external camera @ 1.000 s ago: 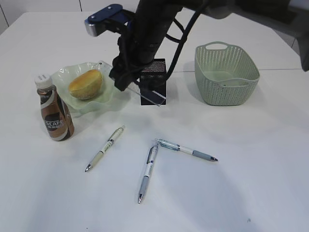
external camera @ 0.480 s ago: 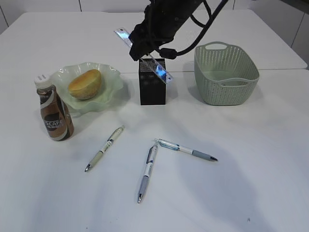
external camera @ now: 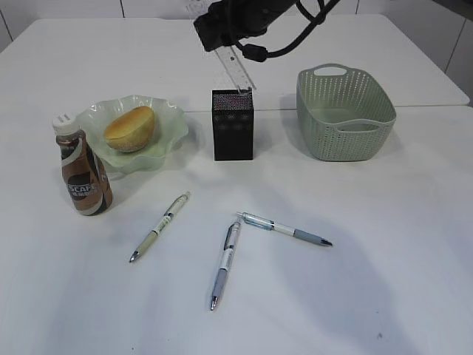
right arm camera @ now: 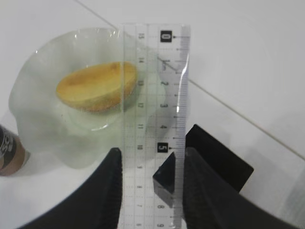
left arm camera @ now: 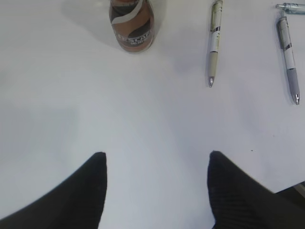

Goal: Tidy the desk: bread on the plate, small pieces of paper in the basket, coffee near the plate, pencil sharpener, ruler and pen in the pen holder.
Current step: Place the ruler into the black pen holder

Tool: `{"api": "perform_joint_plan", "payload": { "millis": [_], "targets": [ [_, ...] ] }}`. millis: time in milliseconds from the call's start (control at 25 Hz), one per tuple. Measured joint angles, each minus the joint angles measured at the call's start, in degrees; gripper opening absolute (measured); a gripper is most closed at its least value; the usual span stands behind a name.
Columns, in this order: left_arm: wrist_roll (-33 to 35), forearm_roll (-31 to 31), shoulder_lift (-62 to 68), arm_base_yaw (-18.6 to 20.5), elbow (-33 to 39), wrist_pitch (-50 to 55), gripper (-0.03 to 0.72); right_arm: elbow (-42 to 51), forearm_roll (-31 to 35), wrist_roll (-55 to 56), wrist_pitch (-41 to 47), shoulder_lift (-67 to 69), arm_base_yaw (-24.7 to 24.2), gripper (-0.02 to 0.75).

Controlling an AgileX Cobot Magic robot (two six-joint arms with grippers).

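My right gripper (right arm camera: 151,152) is shut on the clear ruler (right arm camera: 152,95) and holds it tilted over the black mesh pen holder (external camera: 233,126). In the exterior view the ruler (external camera: 238,70) slants down toward the holder's top rim; I cannot tell whether its tip is inside. The bread (external camera: 131,127) lies on the green plate (external camera: 168,118). The coffee (external camera: 83,174) stands left of the plate. Three pens (external camera: 160,225) (external camera: 225,262) (external camera: 284,229) lie on the desk in front. My left gripper (left arm camera: 157,155) hangs open over bare desk. The paper pieces and the pencil sharpener are out of view.
The green basket (external camera: 344,111) stands right of the pen holder; it looks empty from here. The left wrist view shows the coffee (left arm camera: 132,24) and two pens (left arm camera: 214,43) (left arm camera: 288,57) ahead of the open fingers.
The right arm has risen and moved back with the ruler, from lower down near the pen holder to high over it. The ruler now slants more steeply.
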Motion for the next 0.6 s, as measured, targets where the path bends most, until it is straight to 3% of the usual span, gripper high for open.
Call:
{"api": "perform_joint_plan", "payload": {
  "millis": [320,600],
  "targets": [
    [0.00,0.10,0.00,0.00,0.00,-1.58,0.466,0.28,-0.79,1.14,-11.18,0.00,0.00,0.290],
    [0.00,1.51,0.00,0.00,0.00,-2.85,0.466,9.10,-0.93,1.14,-27.54,0.00,0.00,0.290]
  ]
}}
